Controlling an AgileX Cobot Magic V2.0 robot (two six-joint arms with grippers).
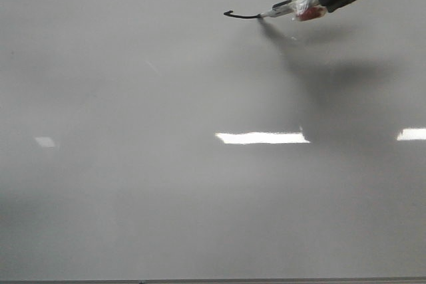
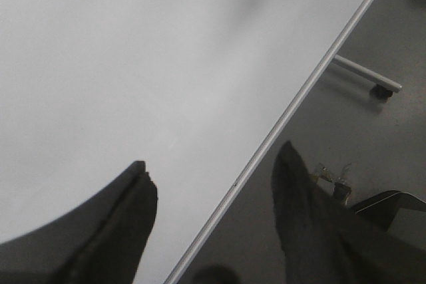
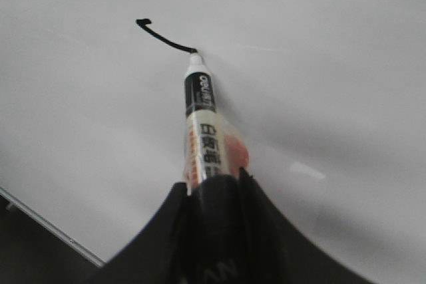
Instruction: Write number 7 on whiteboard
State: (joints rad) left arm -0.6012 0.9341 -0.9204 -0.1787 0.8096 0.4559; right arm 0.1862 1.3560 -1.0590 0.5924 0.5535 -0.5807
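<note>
We have right fingers [image 3: 213, 181] clamped on marker [image 3: 200, 108], tip touching whiteboard [image 1: 166, 184] at end of number 7 [image 1: 241, 15] top bar (only hook and bar drawn). Next: keep pressure even, pull slanted downstroke. Left fingers [image 2: 213, 214] apart, idle at board edge.

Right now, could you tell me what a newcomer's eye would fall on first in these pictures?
Probably the marker clamped in the right pincer near the top of the whiteboard, a little right of the middle, its tip touching a short black stroke with a small hook, the start of the number 7. Bright glare patches break the otherwise blank board, and the left pincer hangs open over the board's edge.
</note>
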